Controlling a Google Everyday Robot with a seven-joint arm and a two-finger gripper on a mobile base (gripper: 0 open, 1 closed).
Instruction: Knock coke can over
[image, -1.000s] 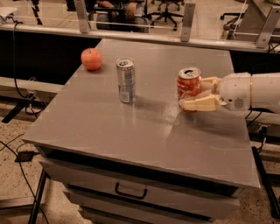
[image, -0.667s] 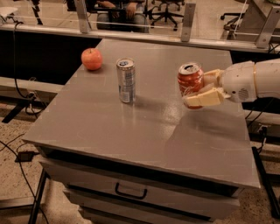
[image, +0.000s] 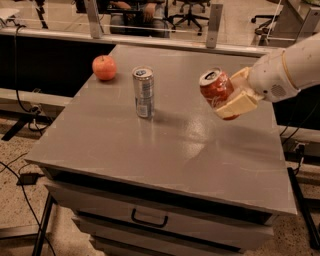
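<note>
The coke can (image: 215, 88), red-orange with a silver top, sits between the two cream fingers (image: 237, 106) of my gripper (image: 228, 95) at the right side of the grey table (image: 165, 150). The gripper is shut on the can. The can is tilted, with its top leaning left toward the table's middle, and its base looks slightly raised off the surface. My white arm (image: 287, 67) comes in from the right edge of the view.
A taller silver-blue can (image: 143, 92) stands upright in the middle of the table, left of the coke can. A red apple (image: 104, 67) lies near the far left corner. The table has drawers with a handle (image: 149, 218) at the front. Rails and office chairs stand behind.
The coke can has gone from standing upright to tilted left and slightly higher, held in the gripper. The arm has risen and moved a little to the right. The silver-blue can and the apple have not moved.
</note>
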